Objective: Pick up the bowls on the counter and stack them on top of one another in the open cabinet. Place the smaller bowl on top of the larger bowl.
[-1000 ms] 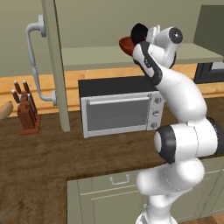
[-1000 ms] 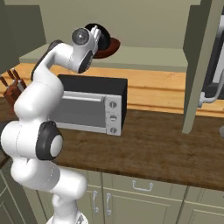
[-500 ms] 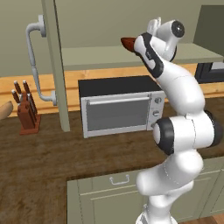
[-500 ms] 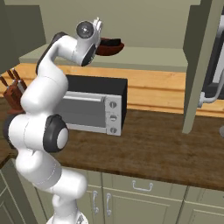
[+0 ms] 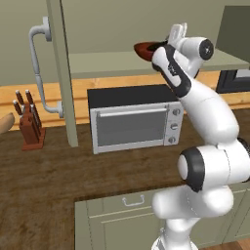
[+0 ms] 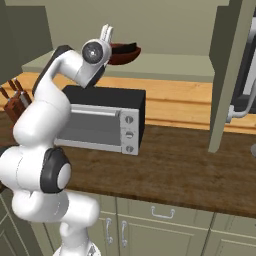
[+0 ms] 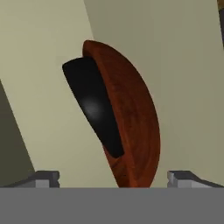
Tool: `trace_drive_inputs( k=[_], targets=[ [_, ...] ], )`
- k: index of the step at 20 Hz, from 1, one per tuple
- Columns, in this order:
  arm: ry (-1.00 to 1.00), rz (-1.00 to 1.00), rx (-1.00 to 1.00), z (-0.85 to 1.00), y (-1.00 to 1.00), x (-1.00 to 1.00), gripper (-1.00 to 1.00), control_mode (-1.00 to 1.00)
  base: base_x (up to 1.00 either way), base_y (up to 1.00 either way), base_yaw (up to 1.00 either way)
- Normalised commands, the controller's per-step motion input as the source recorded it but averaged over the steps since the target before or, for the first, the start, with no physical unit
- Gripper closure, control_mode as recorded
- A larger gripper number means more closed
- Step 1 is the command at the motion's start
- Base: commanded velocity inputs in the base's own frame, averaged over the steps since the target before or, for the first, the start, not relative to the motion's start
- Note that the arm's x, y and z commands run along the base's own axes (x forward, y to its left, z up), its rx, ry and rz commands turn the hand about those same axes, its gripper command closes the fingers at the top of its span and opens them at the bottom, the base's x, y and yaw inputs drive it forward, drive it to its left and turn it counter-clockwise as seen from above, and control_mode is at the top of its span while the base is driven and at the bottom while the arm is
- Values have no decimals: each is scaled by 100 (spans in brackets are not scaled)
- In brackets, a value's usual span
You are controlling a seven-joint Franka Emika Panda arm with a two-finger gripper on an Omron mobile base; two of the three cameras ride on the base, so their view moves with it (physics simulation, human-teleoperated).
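The larger bowl (image 7: 133, 118), reddish-brown wood, sits on the flat shelf (image 5: 105, 62) of the open cabinet. The smaller bowl (image 7: 94, 107), plain black, rests inside it. From the base, the brown bowl (image 5: 143, 49) (image 6: 125, 53) shows on the shelf above the toaster oven, and the black one is visible inside it. My gripper (image 7: 113, 178) faces the stacked bowls from the side, rolled over. Its fingertips (image 7: 46, 177) stand wide apart and open, holding nothing. The hand (image 5: 166, 43) (image 6: 112, 46) hovers right beside the bowls' rim.
A toaster oven (image 5: 134, 119) stands on the dark wood counter (image 5: 58, 176) below the shelf. A knife block (image 5: 31, 124) is at the left. The open cabinet door's curved handle (image 5: 39, 73) hangs left, and the other door (image 6: 245, 75) right. Drawer fronts (image 6: 165, 220) run below the counter.
The jaws have spread from partly closed to wide open, letting go of the bowls. The hand has drawn back a little. The bowls stay on the shelf.
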Motion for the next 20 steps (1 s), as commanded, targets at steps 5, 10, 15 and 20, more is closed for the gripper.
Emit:
trace_drive_inputs(
  k=[5,10,15,20],
  targets=[
    [-2,0,0,0,0,-87,-100,-100,0,0,0],
    [9,0,-2,-4,0,-100,-100,-100,0,0,0],
    [37,0,-11,-41,0,-100,-100,-100,0,0,0],
    [36,2,-10,-78,-11,-100,-100,-100,0,0,0]
  ],
)
